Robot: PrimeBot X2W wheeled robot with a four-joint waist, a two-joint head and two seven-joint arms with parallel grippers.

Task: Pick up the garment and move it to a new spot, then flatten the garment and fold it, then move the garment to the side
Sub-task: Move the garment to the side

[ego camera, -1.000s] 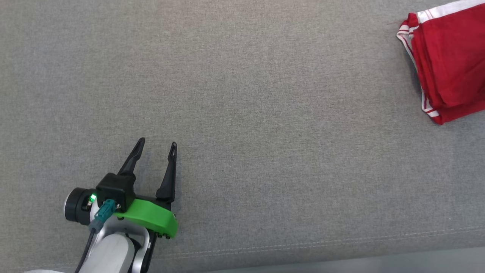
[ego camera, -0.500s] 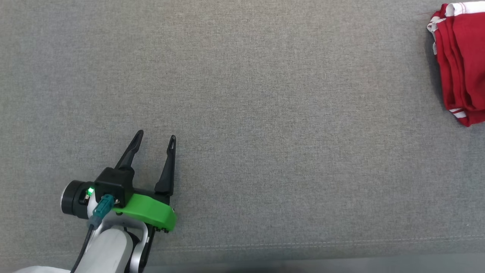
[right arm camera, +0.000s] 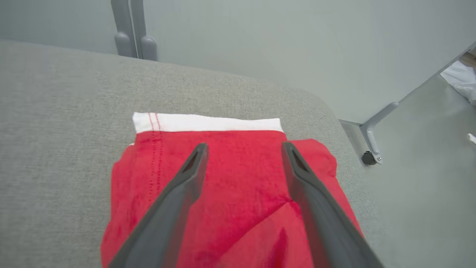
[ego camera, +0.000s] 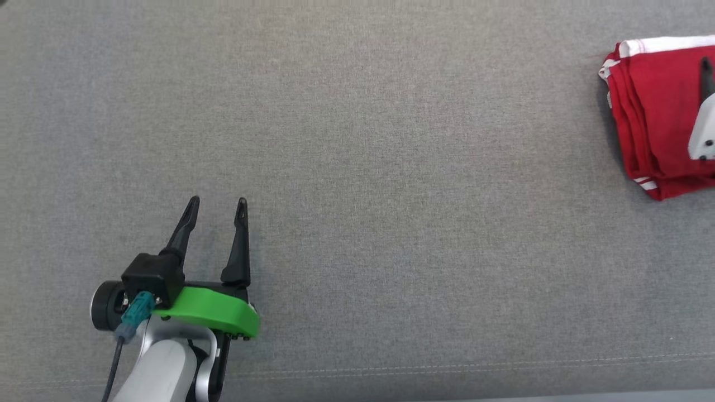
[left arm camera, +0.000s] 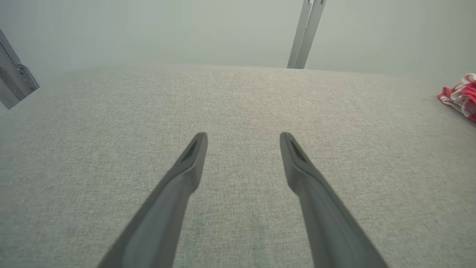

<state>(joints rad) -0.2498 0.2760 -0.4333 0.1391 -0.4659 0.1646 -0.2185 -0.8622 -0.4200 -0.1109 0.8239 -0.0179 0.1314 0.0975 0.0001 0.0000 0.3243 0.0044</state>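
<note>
Both jaws stand apart — garment [right arm camera: 238,178] beneath the right pair, seemingly untouched.

Black-fingered left pincer [ego camera: 218,200], green bracket [ego camera: 212,315], teal plug [ego camera: 134,315], pale forearm [ego camera: 162,368]

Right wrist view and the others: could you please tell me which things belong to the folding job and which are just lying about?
Job: garment, folded, on the grey surface; right gripper, open, over it; left gripper, open, well apart.
Lying about: castor leg; metal post; white cloth on the floor.
</note>
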